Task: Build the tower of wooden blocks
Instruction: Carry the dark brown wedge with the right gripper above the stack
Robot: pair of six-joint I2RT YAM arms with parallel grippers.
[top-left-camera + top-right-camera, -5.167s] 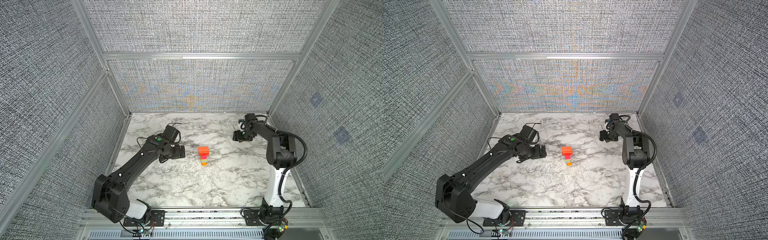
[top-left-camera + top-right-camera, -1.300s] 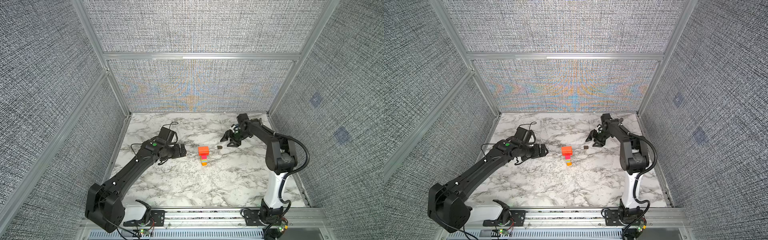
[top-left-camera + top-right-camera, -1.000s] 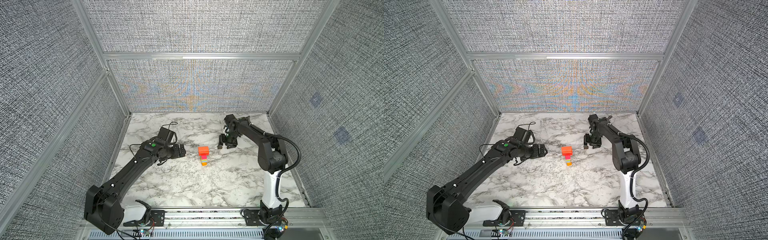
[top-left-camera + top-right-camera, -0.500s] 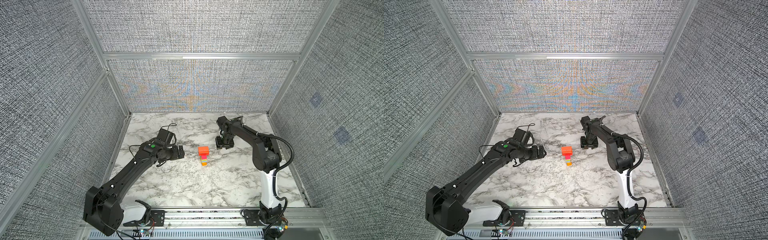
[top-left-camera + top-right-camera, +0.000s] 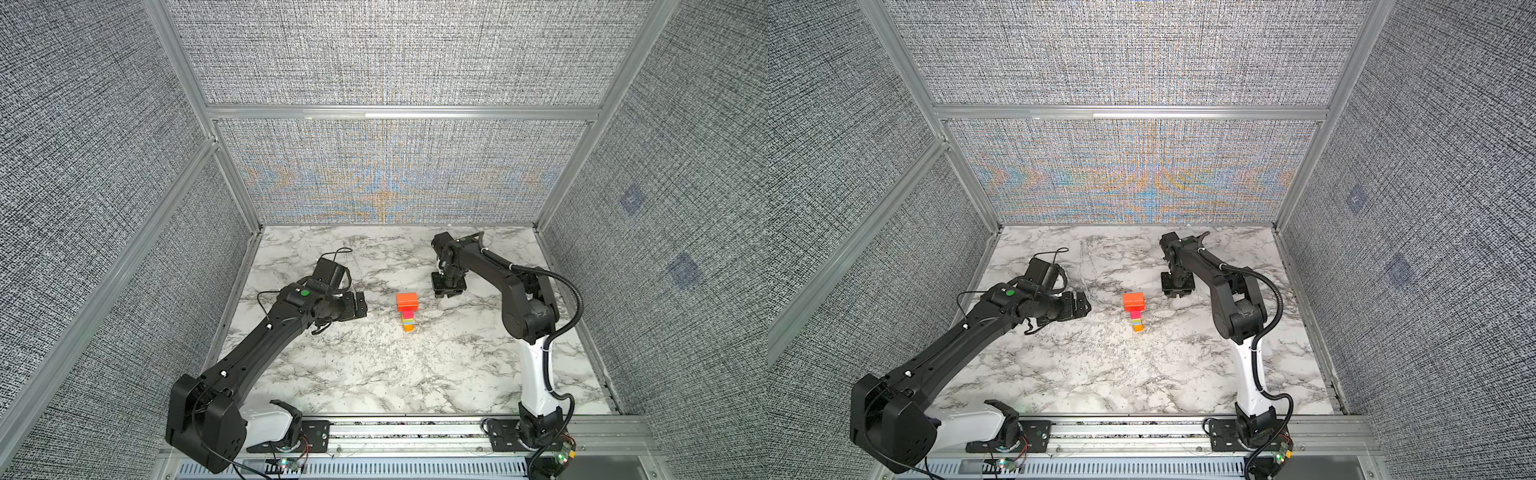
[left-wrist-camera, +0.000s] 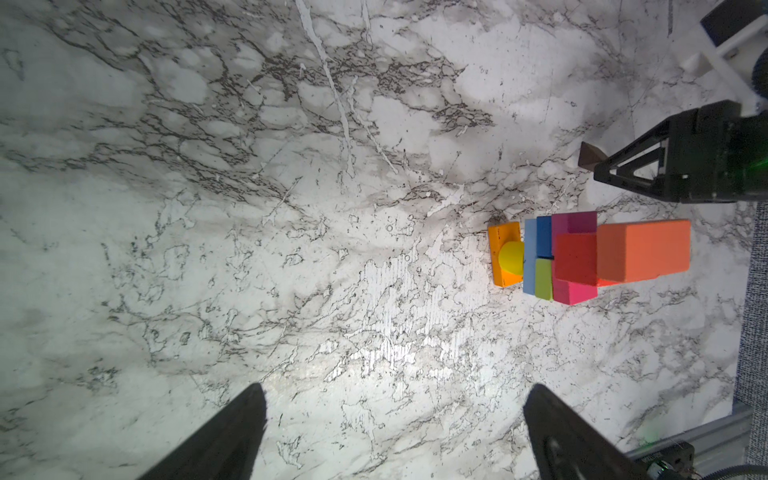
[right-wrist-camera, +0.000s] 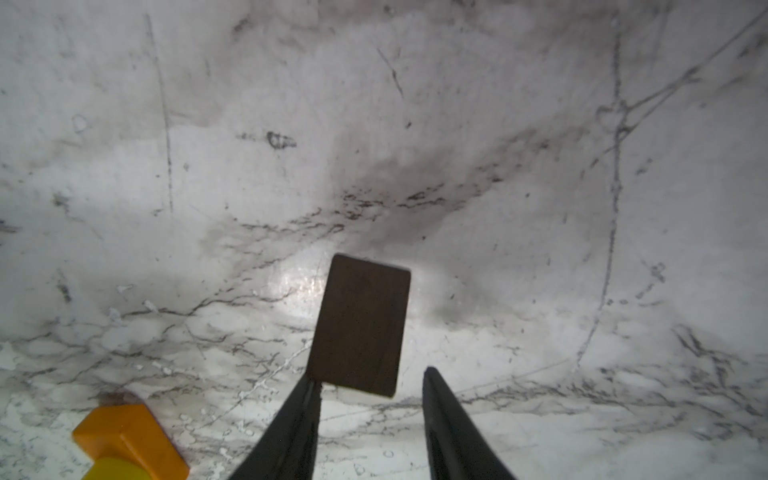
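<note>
Movement belongs mostly to the right arm: over the last few seconds the right gripper has swung in from the far right corner. It now stands nose-down just beside the wood block tower, over the dark brown block. Its jaws have narrowed but are not yet clamped. In the right wrist view one finger touches the block's near corner, while the other shows a sliver of marble between. The block lies flat on the marble tabletop, so the pick looks close to done, with the lift and the placing on the red-orange slab yet to come. The left gripper hovers spread wide and empty on the tower's other side, near it but apart. The tower stands mid-table, well clear of the walls, with open marble in front. Room is tightest between the right gripper and the overhanging slab, so a straight lift seems safest before any sideways travel.
</note>
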